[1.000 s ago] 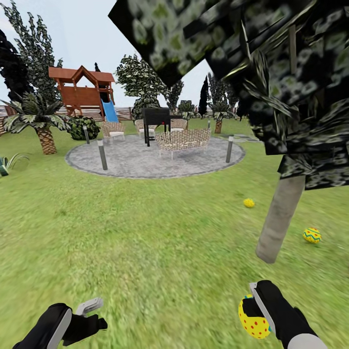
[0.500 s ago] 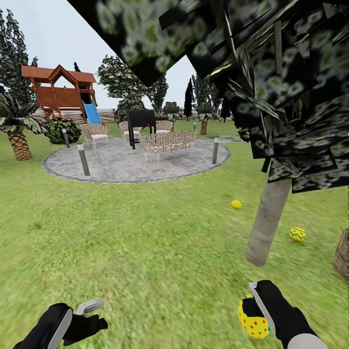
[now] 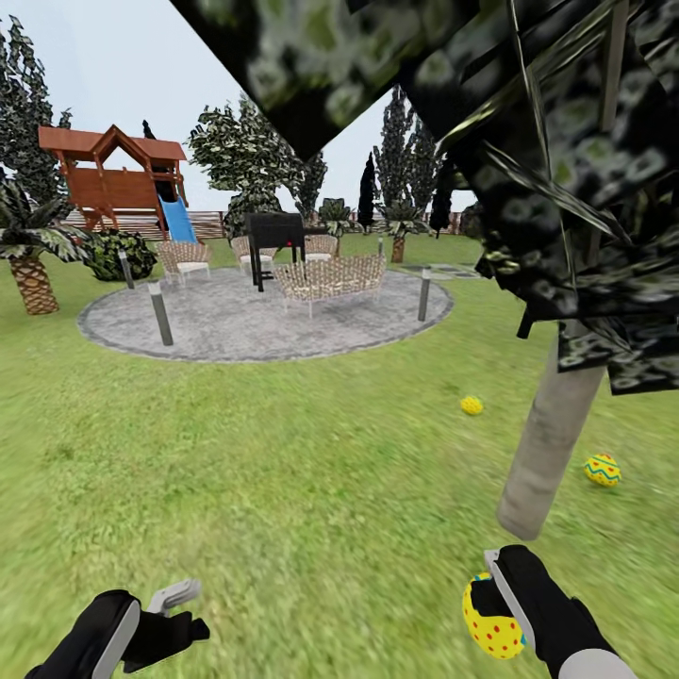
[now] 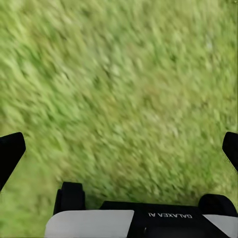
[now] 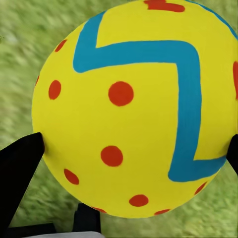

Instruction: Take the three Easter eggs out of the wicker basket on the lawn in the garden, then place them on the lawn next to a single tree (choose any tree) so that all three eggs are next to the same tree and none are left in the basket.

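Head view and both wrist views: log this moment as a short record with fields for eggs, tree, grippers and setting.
held egg: yellow egg with red dots, gripped in the right gripper
eggs on lawn: one beyond the trunk, one to its right
tree: pale trunk, dark crown overhead
left gripper: open, empty, over grass
lawn: mottled green
background: paved circle with woven chairs, playhouse with slide
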You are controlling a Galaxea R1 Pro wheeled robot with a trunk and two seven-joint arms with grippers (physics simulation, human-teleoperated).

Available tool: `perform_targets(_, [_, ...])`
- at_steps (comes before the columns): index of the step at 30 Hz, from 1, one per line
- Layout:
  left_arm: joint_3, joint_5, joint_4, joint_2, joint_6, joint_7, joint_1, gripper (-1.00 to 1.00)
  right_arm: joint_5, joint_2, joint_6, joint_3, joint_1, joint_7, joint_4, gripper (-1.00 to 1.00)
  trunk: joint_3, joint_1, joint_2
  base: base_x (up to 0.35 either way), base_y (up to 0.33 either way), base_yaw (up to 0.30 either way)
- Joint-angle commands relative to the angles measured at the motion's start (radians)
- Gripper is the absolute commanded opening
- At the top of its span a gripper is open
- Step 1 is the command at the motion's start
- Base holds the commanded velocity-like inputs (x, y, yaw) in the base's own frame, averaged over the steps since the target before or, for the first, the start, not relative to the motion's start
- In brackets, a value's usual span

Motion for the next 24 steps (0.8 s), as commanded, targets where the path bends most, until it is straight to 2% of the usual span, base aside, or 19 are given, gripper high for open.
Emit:
perform_targets(1, [0.003, -0.002, -0.001, 0.000, 0.004, -0.005, -0.001, 1.00, 0.002, 0.000, 0.005, 0.000, -0.001, -0.001, -0.001, -1.00, -0.001, 0.000, 0.000, 0.272, 0.019, 0.000])
perform_targets(8, [0.000, -0.004, -0.001, 0.000, 0.004, -0.005, -0.001, 1.00, 0.002, 0.000, 0.005, 0.000, -0.001, -0.001, -0.001, -1.00, -0.001, 0.000, 0.000, 0.116, 0.003, 0.000])
perform_targets(24, [0.003, -0.002, -0.005, 0.003, 0.007, -0.006, -0.001, 1.00, -0.001, -0.002, 0.004, 0.000, 0.000, 0.000, -0.001, -1.00, -0.051, 0.062, -0.112, 0.000, 0.000, 0.000])
